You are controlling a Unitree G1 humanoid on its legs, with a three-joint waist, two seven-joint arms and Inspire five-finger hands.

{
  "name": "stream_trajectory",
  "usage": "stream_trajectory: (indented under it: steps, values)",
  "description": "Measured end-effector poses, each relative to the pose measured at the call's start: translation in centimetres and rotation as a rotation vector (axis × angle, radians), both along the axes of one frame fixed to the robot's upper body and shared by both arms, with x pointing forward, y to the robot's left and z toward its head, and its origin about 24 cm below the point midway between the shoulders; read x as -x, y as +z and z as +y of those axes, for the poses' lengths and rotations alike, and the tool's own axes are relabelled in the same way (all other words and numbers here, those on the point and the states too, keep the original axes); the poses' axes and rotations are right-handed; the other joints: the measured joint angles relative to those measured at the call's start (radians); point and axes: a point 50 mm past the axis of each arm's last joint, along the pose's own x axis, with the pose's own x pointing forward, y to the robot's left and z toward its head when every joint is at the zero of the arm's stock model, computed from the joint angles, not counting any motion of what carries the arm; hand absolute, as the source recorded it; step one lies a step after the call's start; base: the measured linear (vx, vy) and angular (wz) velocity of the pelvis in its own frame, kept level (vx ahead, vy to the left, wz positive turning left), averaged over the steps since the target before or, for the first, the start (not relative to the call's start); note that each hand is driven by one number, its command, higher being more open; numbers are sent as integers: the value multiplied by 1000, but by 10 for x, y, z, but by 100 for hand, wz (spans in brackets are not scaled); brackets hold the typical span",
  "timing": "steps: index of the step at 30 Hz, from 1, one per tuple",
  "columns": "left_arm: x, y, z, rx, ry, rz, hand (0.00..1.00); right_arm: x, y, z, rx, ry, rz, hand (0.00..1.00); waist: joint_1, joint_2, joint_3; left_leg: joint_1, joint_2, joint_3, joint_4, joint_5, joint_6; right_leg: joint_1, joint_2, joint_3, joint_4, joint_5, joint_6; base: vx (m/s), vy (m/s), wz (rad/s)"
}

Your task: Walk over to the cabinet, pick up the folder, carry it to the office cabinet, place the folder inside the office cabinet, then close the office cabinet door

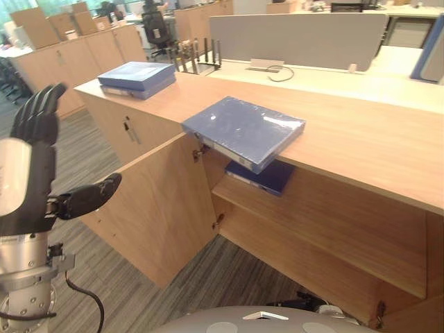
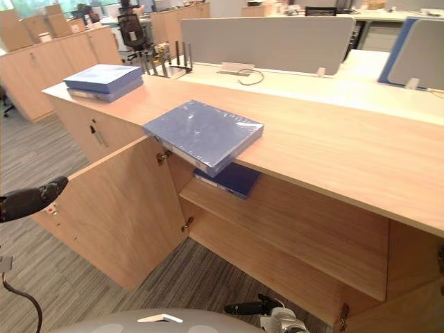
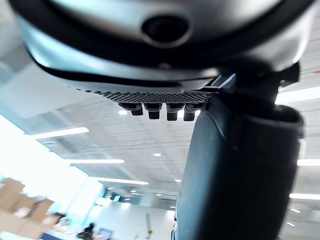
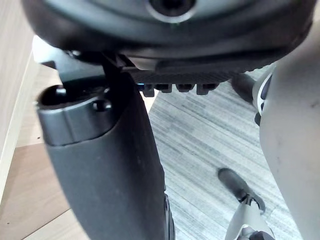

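Observation:
A blue folder [image 1: 243, 128] lies flat on the wooden cabinet top [image 1: 361, 132], with one corner hanging over the front edge above the open compartment. A second blue folder [image 1: 267, 177] rests on the upper shelf inside, just below it. The cabinet door [image 1: 156, 208] stands swung open to the left. My left hand [image 1: 31, 159] is raised at the left, right by the door's outer edge, fingers straight and thumb out, holding nothing. My right hand [image 2: 250, 307] hangs low in front of the cabinet, fingers straight and empty.
A stack of blue folders [image 1: 137, 78] sits on the far left end of the cabinet top. A grey desk divider [image 1: 298, 38] and desks stand behind. Grey carpet [image 1: 229, 277] lies before the cabinet; the lower compartment is bare wood.

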Motion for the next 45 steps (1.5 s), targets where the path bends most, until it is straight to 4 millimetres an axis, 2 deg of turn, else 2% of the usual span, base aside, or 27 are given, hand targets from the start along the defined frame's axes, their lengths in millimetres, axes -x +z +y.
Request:
stream_trajectory:
  steps: [3,7,11,16,17,22,30,36,45]
  values:
    - [-10,11,-24,-137,-177,-68,100,1,0,1,-1,25,-5,100,-3,-1,-10,16,22,56,-33,3,2,-26,12,60,-1,0,-1,68,17,-51]
    - [-15,11,-39,-210,-273,-88,100,0,0,2,-1,26,-10,100,-5,-5,-11,34,40,110,-53,4,-1,-40,26,107,-1,3,-6,66,3,-38]
    - [-21,9,-55,-211,-376,-101,100,3,-1,5,-4,37,-5,100,3,-30,-10,49,55,161,-67,16,-22,-54,39,151,-2,-2,-14,68,-7,-28]
    - [-23,3,-68,-208,-473,-74,100,2,-2,11,-14,22,-18,100,3,-59,-8,66,68,228,-69,19,-26,-67,60,217,-17,1,-35,22,-8,-37]
    - [-22,3,-68,-211,-480,-76,100,2,-2,11,-17,11,-18,100,3,-59,-8,67,71,239,-70,19,-26,-70,66,231,-24,5,-39,3,-8,-39]
    - [-24,2,-62,-209,-448,-66,100,6,-4,15,-29,4,-7,100,12,-91,2,70,82,271,-85,19,-26,-70,85,258,-68,35,-45,-11,-8,-18]
    - [-19,3,-46,-161,-347,-50,100,12,-5,17,-37,1,12,100,44,-110,12,68,81,269,-110,17,-24,-68,83,256,-73,44,-37,-24,16,9]
    - [-14,-3,-34,-55,-267,-7,100,13,-6,23,-51,4,20,100,59,-120,15,64,81,266,-113,14,-20,-67,82,249,-72,51,-29,-22,17,4]
    - [-12,-13,-27,30,-230,36,100,10,-6,23,-47,25,16,100,54,-114,17,61,81,262,-110,14,-20,-67,81,244,-69,50,-30,0,4,1]
